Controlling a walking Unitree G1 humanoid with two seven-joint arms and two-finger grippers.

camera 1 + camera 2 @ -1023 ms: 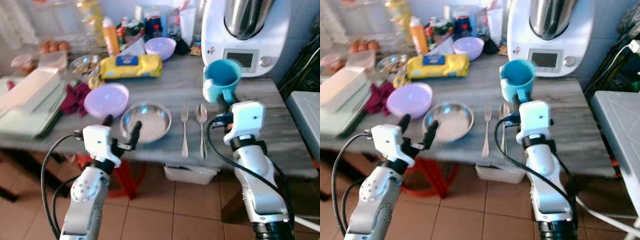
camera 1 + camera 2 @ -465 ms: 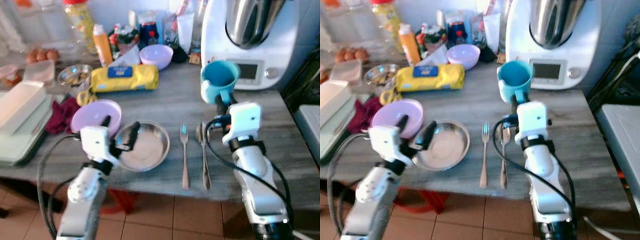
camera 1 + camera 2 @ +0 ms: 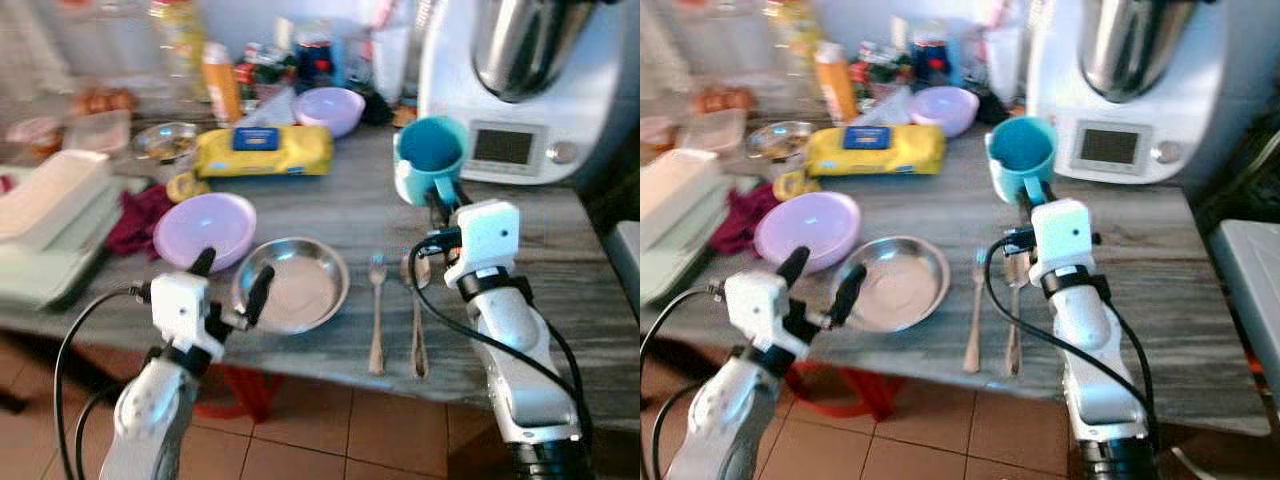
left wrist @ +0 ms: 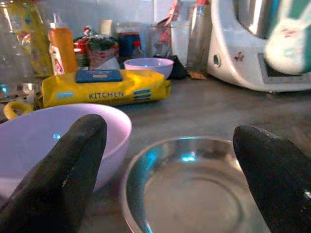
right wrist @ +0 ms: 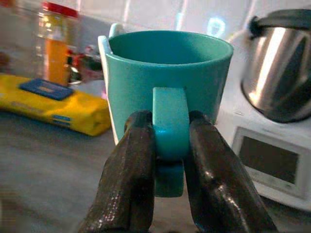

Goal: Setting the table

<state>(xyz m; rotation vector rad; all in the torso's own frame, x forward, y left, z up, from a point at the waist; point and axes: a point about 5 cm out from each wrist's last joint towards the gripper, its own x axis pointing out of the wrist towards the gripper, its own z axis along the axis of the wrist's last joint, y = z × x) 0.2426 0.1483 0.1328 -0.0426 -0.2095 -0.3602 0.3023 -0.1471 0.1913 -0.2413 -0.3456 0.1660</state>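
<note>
R tool (image 5: 167, 160) pinches the teal cup (image 3: 430, 160) by its handle, above the spoon (image 3: 414, 310). L tool (image 3: 232, 290) open, metal bowl (image 3: 292, 292) right ahead.

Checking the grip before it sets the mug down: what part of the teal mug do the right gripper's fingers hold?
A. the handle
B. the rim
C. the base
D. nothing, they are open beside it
A: the right gripper pinches the teal mug by its handle.
</note>
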